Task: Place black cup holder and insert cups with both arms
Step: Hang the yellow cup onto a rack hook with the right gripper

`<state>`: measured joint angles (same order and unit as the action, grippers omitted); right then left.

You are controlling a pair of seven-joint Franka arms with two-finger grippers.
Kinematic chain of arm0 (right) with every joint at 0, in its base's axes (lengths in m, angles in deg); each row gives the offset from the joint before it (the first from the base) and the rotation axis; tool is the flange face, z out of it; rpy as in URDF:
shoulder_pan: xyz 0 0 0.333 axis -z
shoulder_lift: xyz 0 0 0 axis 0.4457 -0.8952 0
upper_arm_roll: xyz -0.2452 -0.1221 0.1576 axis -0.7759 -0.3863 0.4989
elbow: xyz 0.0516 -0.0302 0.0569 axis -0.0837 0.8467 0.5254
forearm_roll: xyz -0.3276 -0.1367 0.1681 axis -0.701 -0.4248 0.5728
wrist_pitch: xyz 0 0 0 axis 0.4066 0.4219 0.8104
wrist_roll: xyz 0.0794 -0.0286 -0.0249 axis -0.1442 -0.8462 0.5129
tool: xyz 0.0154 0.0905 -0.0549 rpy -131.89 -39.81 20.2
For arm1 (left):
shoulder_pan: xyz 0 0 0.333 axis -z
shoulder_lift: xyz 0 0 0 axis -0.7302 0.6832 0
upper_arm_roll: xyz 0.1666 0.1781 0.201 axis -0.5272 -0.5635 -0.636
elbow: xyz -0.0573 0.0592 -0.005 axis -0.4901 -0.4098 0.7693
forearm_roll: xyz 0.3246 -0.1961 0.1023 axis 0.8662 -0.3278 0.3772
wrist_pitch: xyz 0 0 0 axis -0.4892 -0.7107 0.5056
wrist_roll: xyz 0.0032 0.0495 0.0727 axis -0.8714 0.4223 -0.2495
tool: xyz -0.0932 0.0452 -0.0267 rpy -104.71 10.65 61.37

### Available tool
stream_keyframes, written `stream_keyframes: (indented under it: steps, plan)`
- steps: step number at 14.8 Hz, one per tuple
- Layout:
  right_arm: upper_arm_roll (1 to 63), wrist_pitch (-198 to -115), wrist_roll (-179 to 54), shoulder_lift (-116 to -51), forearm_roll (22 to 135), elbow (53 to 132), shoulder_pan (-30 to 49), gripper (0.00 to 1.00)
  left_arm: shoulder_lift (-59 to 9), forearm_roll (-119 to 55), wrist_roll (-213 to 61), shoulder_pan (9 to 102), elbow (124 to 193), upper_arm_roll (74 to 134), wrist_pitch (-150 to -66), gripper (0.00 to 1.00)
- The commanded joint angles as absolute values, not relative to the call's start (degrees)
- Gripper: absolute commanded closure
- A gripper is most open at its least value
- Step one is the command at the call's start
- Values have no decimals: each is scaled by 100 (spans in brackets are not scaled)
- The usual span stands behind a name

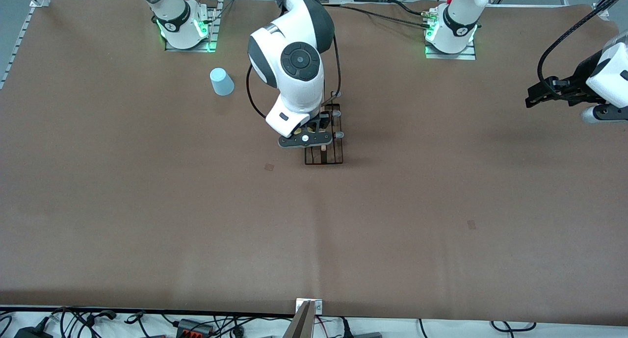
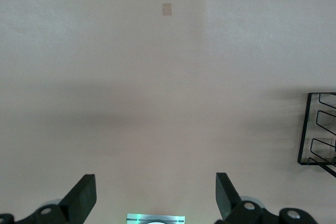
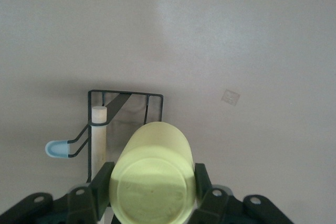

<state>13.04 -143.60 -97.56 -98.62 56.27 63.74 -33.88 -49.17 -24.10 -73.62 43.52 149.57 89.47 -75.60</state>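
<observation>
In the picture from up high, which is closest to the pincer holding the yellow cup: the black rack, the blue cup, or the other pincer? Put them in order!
From the right pincer, shut on the yellow cup:
1. Black cup holder: right underneath it, mid-table.
2. Blue cup: upside down, toward the right arm's base.
3. Left pincer: open, waiting over the left arm's end of the table.

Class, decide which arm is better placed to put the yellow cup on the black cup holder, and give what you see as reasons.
The right: the right gripper is shut on the yellow cup over the black cup holder. The left gripper waits open and empty at the left arm's end.
</observation>
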Motion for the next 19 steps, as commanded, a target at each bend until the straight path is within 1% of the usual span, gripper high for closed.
stream_keyframes:
  steps: [1,3,10,19]
  plan:
    - [1297,-14561,-9931,-9910,5565,6450,-3470,75,-4866,-2511,-7226,4304,14825,8949,-7438,0]
    - [1297,-14702,-9958,-9945,5557,6477,-3462,75,-4866,-2511,-7217,4304,14825,8949,-7438,0]
    - [1297,-14711,-9958,-9971,5539,6626,-3462,75,-4866,-2511,-7217,4304,14825,8949,-7438,0]
    - [1315,-14817,-9949,-10129,5609,6635,-3427,75,-4866,-2511,-7217,4304,14825,8949,-7438,0]
